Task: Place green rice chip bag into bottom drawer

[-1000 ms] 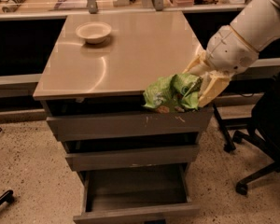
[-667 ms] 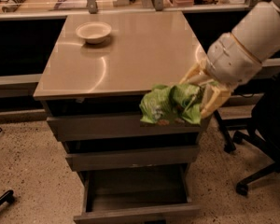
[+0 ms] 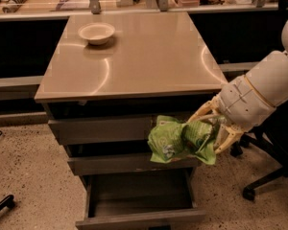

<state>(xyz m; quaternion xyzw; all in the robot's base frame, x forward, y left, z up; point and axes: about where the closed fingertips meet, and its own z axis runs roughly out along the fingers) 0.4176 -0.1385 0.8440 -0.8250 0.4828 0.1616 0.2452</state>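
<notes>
My gripper [image 3: 207, 129] is shut on the green rice chip bag [image 3: 180, 140], a crumpled lime-green foil bag with pale patches. It holds the bag in the air in front of the cabinet's middle drawer front, at the right side. The bottom drawer [image 3: 139, 218] is pulled open below, its dark boxy inside showing. The bag hangs above the drawer's right half, apart from it. My white arm [image 3: 259, 92] reaches in from the right.
A pale bowl [image 3: 96, 33] sits at the back left of the tan cabinet top [image 3: 144, 56]. The upper drawer front [image 3: 98, 128] and middle drawer front [image 3: 120, 164] stand slightly out. A black office chair base [image 3: 264, 181] stands at the right. A speckled floor [image 3: 29, 176] lies at the left.
My gripper has carried the bag downward, from the level of the cabinet top's front edge to in front of the middle drawer. The bowl and drawers have not moved.
</notes>
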